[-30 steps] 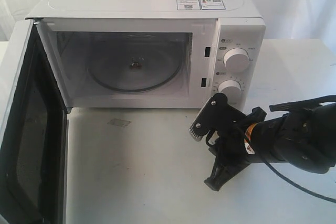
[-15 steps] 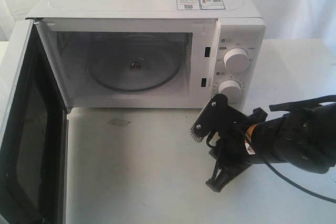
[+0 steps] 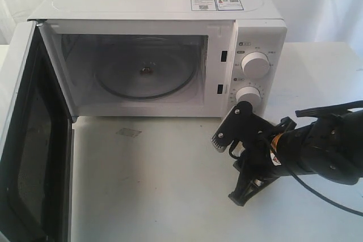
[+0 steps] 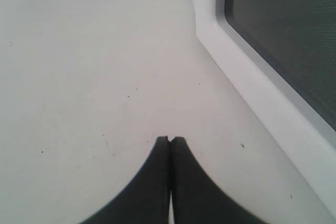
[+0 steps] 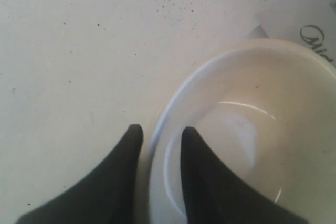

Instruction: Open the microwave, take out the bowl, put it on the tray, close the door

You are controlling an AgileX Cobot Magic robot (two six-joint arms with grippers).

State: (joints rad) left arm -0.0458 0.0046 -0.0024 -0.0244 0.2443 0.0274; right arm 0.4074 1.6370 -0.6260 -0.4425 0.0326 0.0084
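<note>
The white microwave [image 3: 159, 4] stands with its door [image 3: 22, 140] swung wide to the left. Its cavity holds only the glass turntable [image 3: 144, 75]. In the right wrist view the pale cream bowl [image 5: 252, 108] sits on a white surface just in front of the microwave's logo panel [image 5: 310, 9]. My right gripper [image 5: 160, 129] is open, with one finger inside the bowl's rim and one outside. In the exterior view my right arm [image 3: 317, 151] hides the bowl. No tray can be made out. My left gripper [image 4: 170, 139] is shut and empty beside the door [image 4: 252, 93].
Two round knobs [image 3: 255, 65] are on the panel right behind my right arm. The open door takes up the left front of the white table [image 3: 153, 185]. A small grey mark [image 3: 129, 132] lies on the table before the cavity.
My right arm has shifted slightly to the right in front of the knob panel. The microwave, its door and the left gripper's surroundings look the same.
</note>
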